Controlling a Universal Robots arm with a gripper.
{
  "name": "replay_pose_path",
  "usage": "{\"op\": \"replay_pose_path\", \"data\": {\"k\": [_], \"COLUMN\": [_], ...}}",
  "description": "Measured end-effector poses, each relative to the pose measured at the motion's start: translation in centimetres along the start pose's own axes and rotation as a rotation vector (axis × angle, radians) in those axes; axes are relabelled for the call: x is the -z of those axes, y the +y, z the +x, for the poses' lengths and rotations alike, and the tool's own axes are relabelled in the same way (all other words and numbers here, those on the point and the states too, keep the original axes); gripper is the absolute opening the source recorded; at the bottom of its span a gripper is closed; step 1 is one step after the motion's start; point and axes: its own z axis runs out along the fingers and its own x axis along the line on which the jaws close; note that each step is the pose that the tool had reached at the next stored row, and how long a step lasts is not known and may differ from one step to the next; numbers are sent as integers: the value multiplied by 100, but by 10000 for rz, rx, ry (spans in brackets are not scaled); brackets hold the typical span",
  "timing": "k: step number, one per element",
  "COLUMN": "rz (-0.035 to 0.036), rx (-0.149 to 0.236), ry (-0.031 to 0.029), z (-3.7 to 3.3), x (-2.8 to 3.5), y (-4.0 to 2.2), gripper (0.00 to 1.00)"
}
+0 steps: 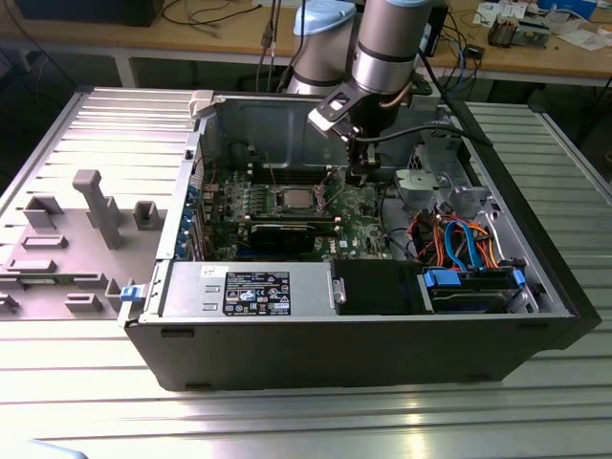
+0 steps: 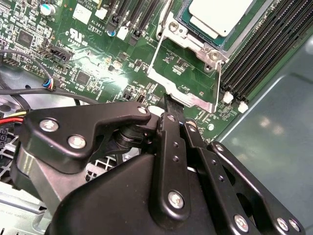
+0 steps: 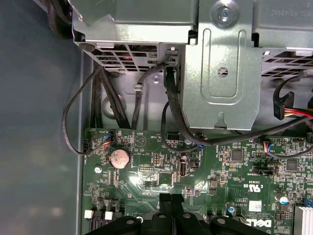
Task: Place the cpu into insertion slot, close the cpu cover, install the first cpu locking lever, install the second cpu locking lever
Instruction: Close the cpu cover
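Tool (image 2: 169,102) closed, tips at the cpu cover (image 2: 195,100) edge; cpu (image 2: 220,17) sits in insertion slot (image 2: 178,30)

a ribbed grey metal counter (image 1: 287,421) caught pale light near; cables (image 1: 196,14) littered a far wooden counter (image 1: 191,46).

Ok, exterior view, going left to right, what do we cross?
grey upright post → blue clip → cpu → gripper → blue drive caddy
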Motion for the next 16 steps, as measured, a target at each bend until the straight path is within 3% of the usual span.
{"op": "replay_pose_path", "data": {"k": [14,16], "rz": [-1,0], "rx": [-1,-1], "ry": [-1,0], "z": [3,7], "x": [-3,-6], "y": [-75,-166], "gripper": [11,11]}}
